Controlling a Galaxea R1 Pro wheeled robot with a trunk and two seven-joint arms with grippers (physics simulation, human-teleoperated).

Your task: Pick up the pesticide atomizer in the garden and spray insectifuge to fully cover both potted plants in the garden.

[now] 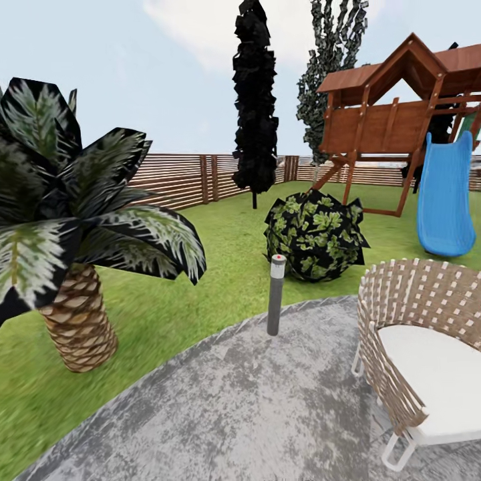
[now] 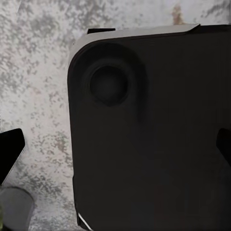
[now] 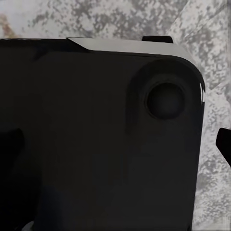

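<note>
Grey mottled stone paving [image 1: 254,407] fills the lower part of the head view, and on it at the lower right stands a woven tan wicker chair with a white cushion [image 1: 421,334]. At the paving's edge, centre frame, rises a short dark grey bollard light with a red dot on top [image 1: 276,294]. Left of it on the green lawn [image 1: 200,294] grows a scaly-trunked palm tree with dark pale-streaked fronds [image 1: 77,220]. Further back, centre, sits a round dark shrub with light green leaves [image 1: 314,234], then a tall black columnar tree [image 1: 254,100] and, at the upper right, a brown wooden play tower with a blue slide [image 1: 407,127]; a brown horizontal-slat wooden fence [image 1: 194,177] closes the garden. Both wrist views look down on the robot's dark rounded base panel [image 2: 154,139] over the same paving; dark finger tips [image 2: 9,154] poke in at the frame edges, so I cannot tell how wide either gripper stands. A grey rounded object at the left wrist view's lower left is too cropped to identify. Neither atomizer nor potted plants can be made out, so the step in hand looks like searching the garden; the next move calls for turning or driving until the atomizer comes into sight.
</note>
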